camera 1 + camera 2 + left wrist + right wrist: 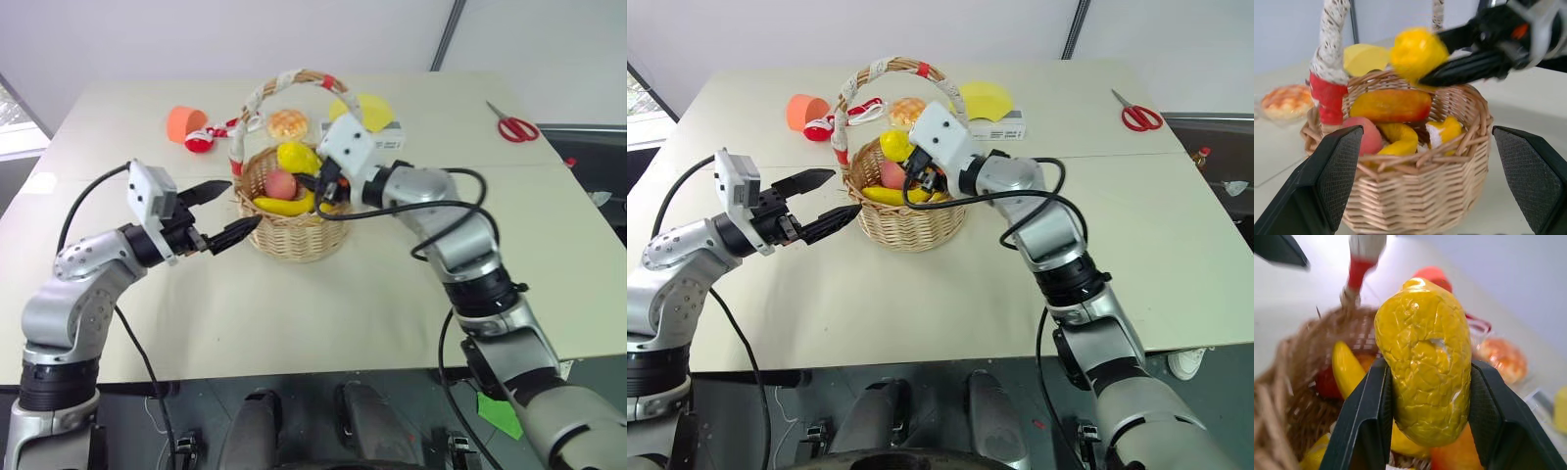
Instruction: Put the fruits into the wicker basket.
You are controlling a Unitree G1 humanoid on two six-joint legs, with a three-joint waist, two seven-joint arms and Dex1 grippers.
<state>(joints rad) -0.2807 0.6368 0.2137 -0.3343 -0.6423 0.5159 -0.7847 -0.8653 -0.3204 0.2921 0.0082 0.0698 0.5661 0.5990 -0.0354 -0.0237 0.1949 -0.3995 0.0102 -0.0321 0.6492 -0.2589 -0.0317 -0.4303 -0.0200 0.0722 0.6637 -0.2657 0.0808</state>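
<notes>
- We find the basket (290, 220) at centre frame on the table (333, 304), already holding the peach (280, 184), the banana (285, 206) and the oblong fruit (1391, 105).
- The right claw (1422, 416) grips the lemon (1422, 364), poised over the basket's opening.
- The left claw (220, 211) stands wide open and empty, just left of the basket.
- Our judgement: one release remains; nearly complete.

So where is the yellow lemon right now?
The lemon is pinched in the right gripper, just above the wicker basket, over the peach and banana.
</notes>
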